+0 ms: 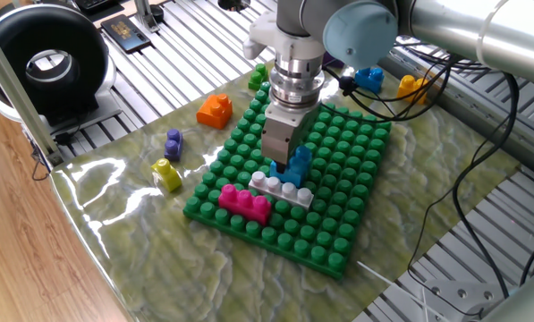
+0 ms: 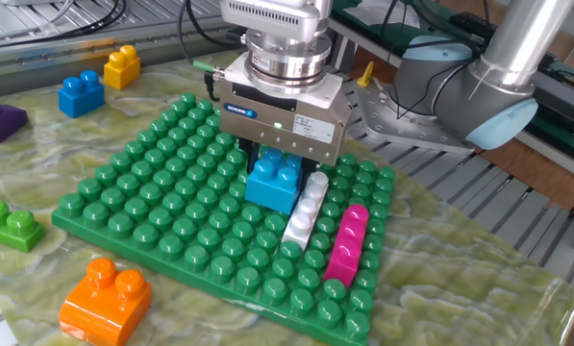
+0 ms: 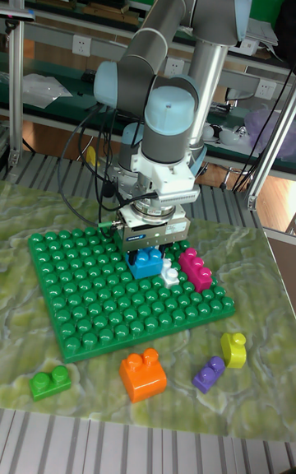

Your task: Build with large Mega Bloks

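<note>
The bench (image 2: 479,279) carries a green baseplate (image 2: 142,207) with three bricks in a row — light blue brick (image 2: 274,179), white brick (image 2: 304,212), magenta brick (image 2: 347,243). The tool (image 2: 267,161) stands straight over the blue one, fingers down its sides; whether they clamp it, I cannot tell. To seat it well, I judge: press straight down, studs aligned — no tilt — flush beside the white brick.

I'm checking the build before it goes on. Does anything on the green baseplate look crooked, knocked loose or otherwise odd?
Nothing stands out. The magenta brick and white brick sit side by side, flat on the baseplate, and the light blue brick stands upright beside the white one, under the gripper. The loose bricks lie upright on the mat.
</note>
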